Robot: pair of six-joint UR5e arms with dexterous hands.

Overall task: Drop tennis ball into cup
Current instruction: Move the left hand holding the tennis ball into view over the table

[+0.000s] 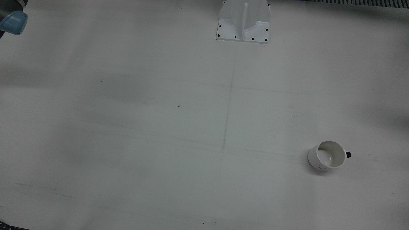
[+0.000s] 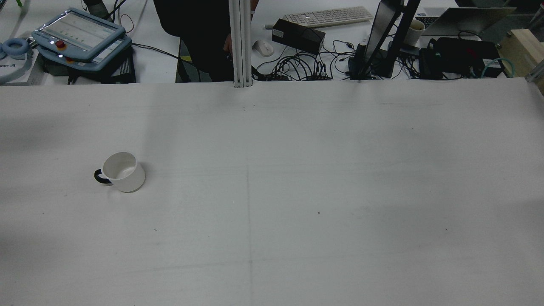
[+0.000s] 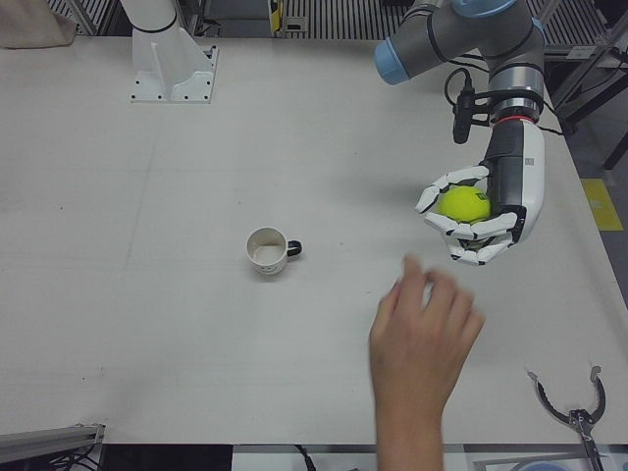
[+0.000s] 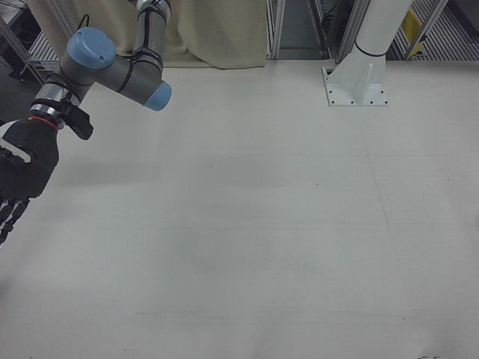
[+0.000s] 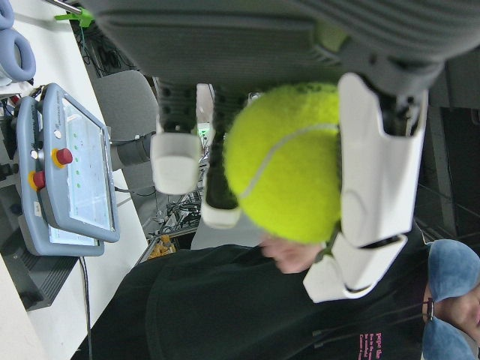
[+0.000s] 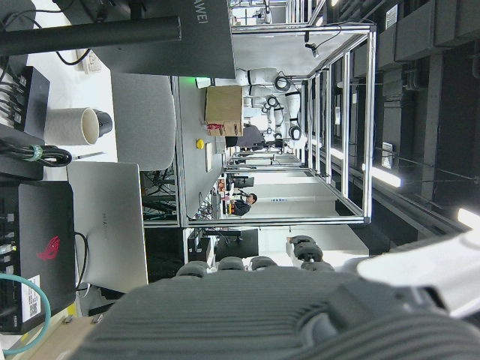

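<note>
We see the left hand (image 3: pixel 483 221) curled around the light, springy, fuzzy tennis ball (image 3: pixel 463 204) near the worktop's (image 3: pixel 196 324) side edge, gripping its middle.

I see a yellow-green tennis ball (image 3: pixel 464 204) with a pale seam in my white-and-grey left hand (image 3: pixel 478 218). The cup (image 3: pixel 266 251) is white with a black handle, on the off-white table (image 3: pixel 147 196). My right hand (image 4: pixel 18 183) looks black.

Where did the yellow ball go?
The ball is in the left hand, up in the air at the right of the left-front view, well to the right of the cup on the table.
</note>
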